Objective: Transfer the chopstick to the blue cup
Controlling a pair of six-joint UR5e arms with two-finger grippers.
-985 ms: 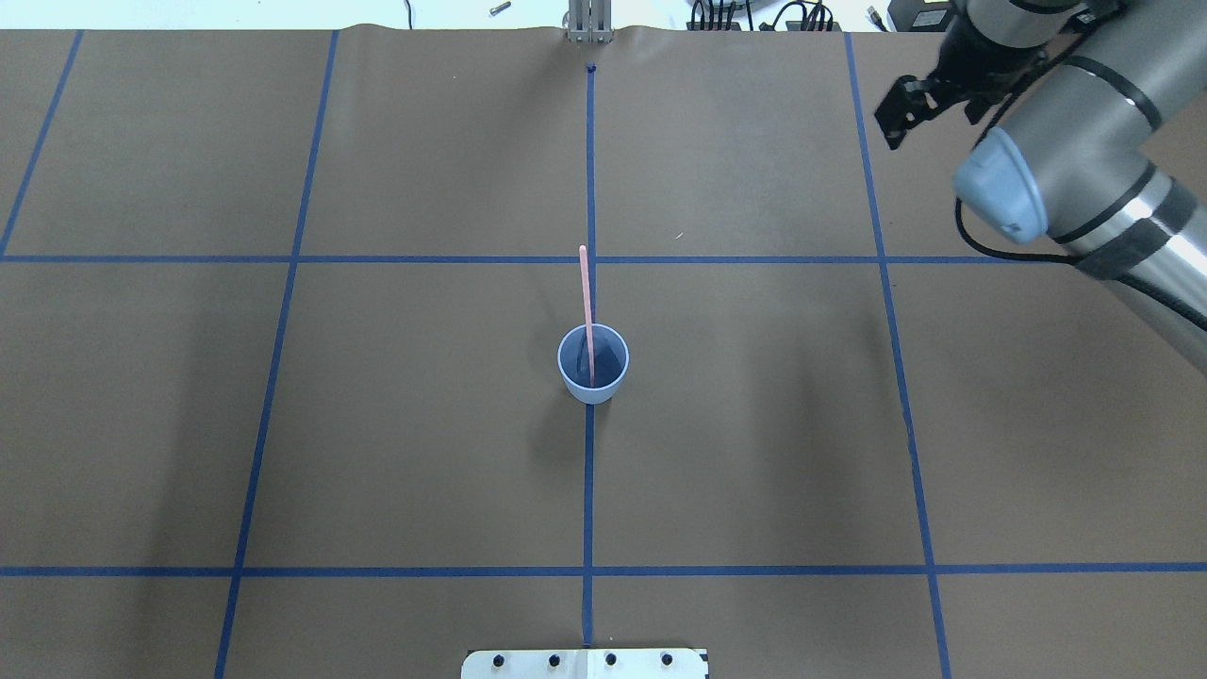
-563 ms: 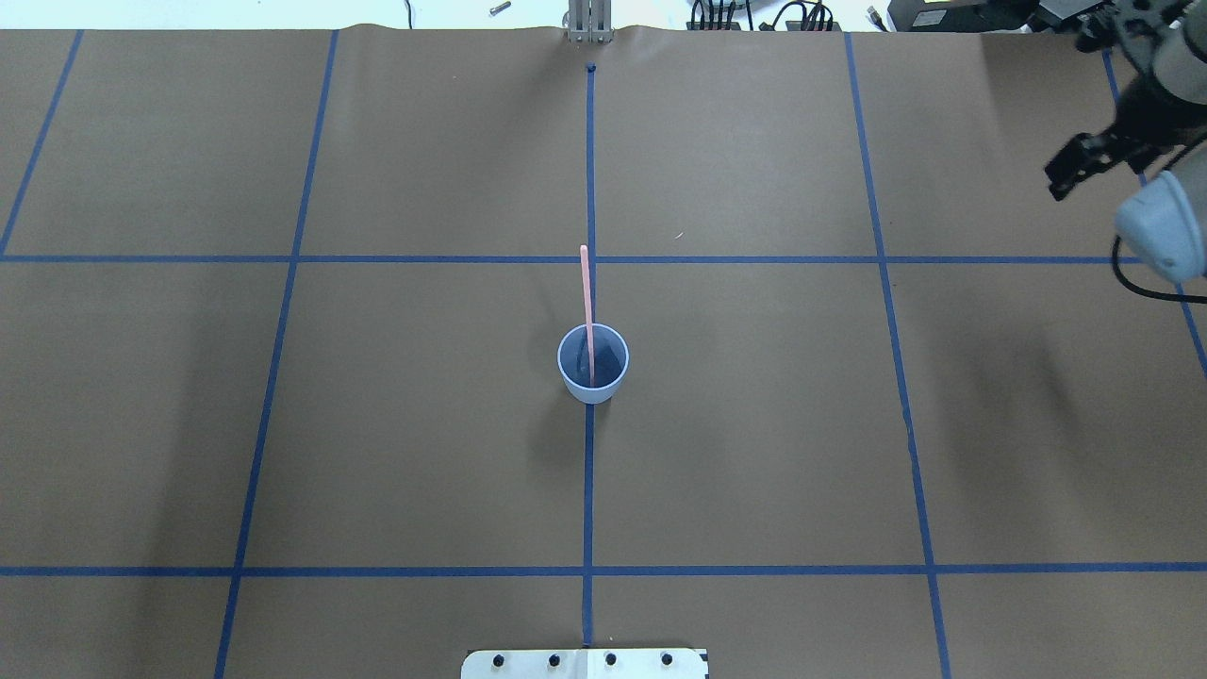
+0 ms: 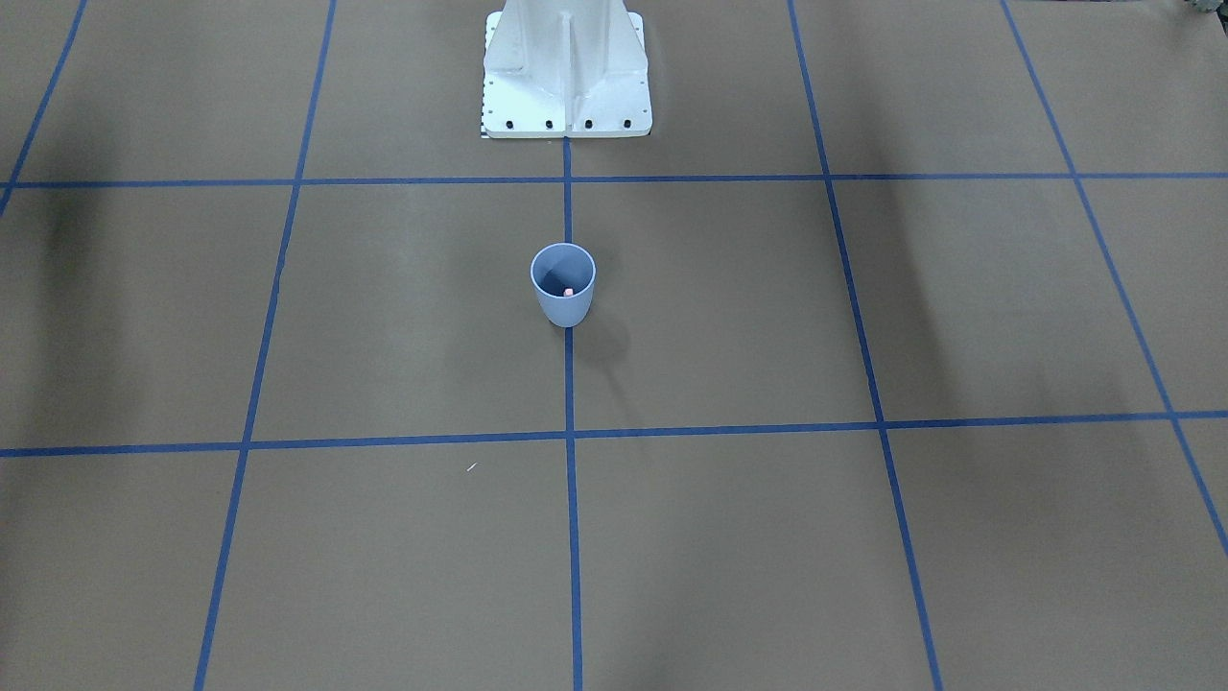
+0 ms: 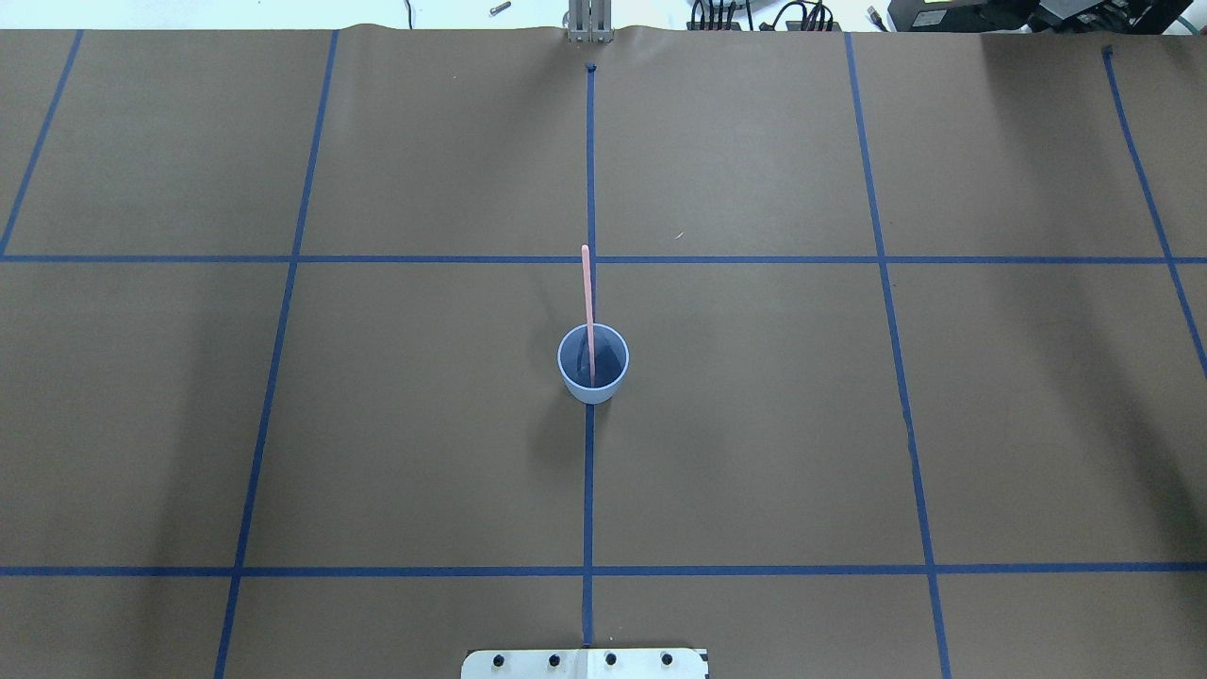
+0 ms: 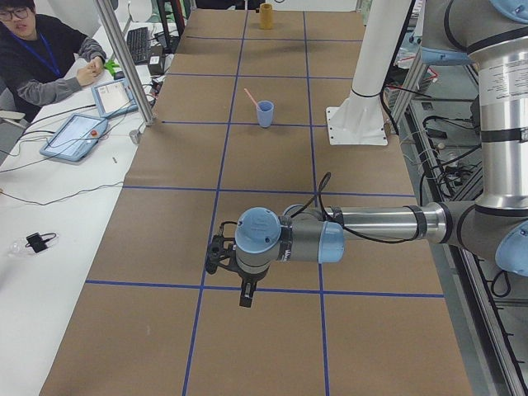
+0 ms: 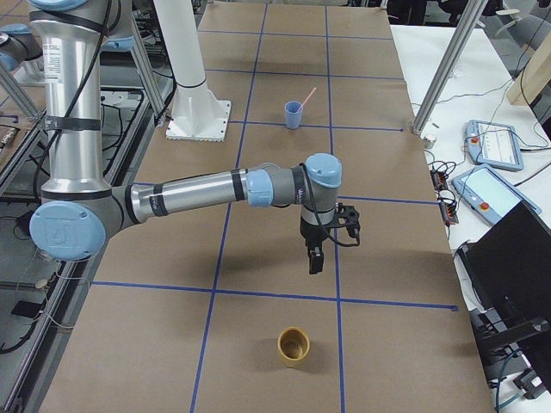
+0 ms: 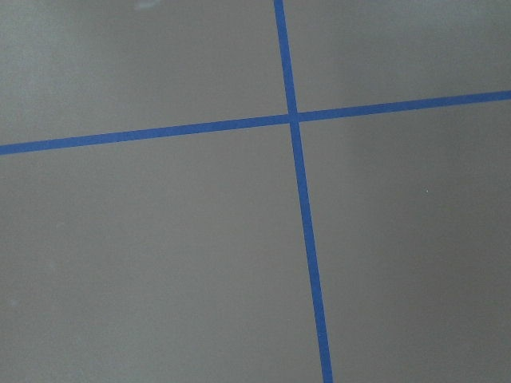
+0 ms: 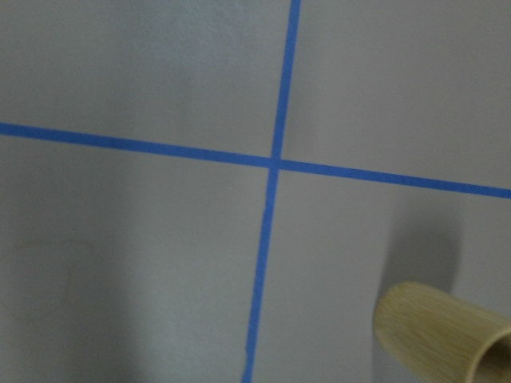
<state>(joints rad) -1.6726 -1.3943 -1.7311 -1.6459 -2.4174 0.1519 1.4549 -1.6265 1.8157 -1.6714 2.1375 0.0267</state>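
While weighing the transfer as done, found the chopstick (image 4: 586, 292) standing tilted in the blue cup (image 4: 592, 394), lower end inside, pink top leaning over its rim. Judged little left beyond parking clear: best to swing no arm near the blue cup, lest a brush tip the stick out. Saw the left hand (image 5: 245, 293) well apart from the blue cup, forearm level, fingers pointed at the desk (image 4: 377, 424); likewise the right hand (image 6: 314, 258) on the opposite side. Could not tell either hand spread or pressed together.
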